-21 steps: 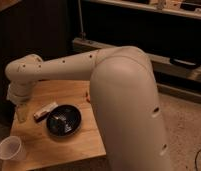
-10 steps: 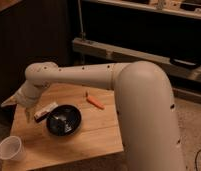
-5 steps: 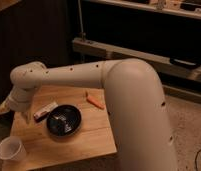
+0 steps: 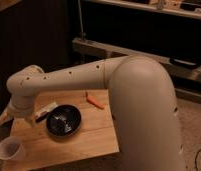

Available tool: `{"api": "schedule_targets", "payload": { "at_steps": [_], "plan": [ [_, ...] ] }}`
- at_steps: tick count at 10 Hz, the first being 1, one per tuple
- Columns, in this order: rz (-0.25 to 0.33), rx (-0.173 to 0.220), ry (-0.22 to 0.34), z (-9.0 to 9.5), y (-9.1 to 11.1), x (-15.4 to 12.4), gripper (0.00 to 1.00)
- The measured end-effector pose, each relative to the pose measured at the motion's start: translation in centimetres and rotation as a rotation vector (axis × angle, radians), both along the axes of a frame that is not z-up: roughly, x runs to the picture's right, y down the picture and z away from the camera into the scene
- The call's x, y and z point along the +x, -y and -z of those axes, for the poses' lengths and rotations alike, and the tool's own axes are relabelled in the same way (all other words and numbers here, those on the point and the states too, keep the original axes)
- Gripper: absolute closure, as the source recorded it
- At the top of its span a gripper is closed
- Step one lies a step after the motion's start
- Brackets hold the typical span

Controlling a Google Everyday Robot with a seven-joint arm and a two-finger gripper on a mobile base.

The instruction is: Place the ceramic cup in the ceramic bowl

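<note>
At the near left corner of the wooden table (image 4: 89, 137) stands the ceramic cup (image 4: 10, 148) — small, plain white, with round walls tapering toward the base, no handle noted, upright with its mouth open to the top. The gripper (image 4: 25, 119) hangs at the end of the long white arm (image 4: 94, 80), over the table's left edge as viewed, beyond the cup and just left of the ceramic bowl (image 4: 64, 120). Its fingers are spread and carry nothing; they sit in shadow, so their height above the wood is uncertain. Governing relation: the cup lies toward the camera from the gripper and slightly to the viewer's left, near but apart. Being round, the cup offers no long axis in plan; its axis is vertical, so any approach direction should serve, the rim being the likely purchase. The bowl is shallow, round and glossy black with light reflections inside, wider than the cup, and sits right of it and farther back — not touching. A flat white-and-red packet (image 4: 44, 112) lies between gripper and bowl, close against the bowl's rim. An orange stick-shaped item (image 4: 95, 101) lies beyond the bowl, off the expected route. Glazed surfaces suggest a slippery hold.
</note>
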State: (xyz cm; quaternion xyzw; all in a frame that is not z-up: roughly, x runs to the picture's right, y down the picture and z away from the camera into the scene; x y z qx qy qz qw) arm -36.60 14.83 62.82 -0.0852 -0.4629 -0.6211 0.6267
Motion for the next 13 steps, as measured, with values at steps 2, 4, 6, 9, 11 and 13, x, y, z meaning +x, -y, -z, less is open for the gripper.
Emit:
{"api": "schedule_targets", "payload": {
  "at_steps": [2, 4, 6, 9, 11, 13],
  "plan": [
    [0.026, -0.024, 0.006, 0.0, -2.2, -0.4, 0.24],
    [0.057, -0.057, 0.007, -0.5, -4.8, -0.6, 0.24],
    [0.082, -0.08, 0.006, -1.1, -6.7, -0.6, 0.24],
    [0.091, -0.113, -0.017, -2.3, -9.0, 0.2, 0.24],
    [0.08, -0.134, -0.031, -3.2, -9.8, 0.7, 0.24],
    [0.073, -0.153, -0.052, -4.1, -10.4, 1.1, 0.34]
  ]
}}
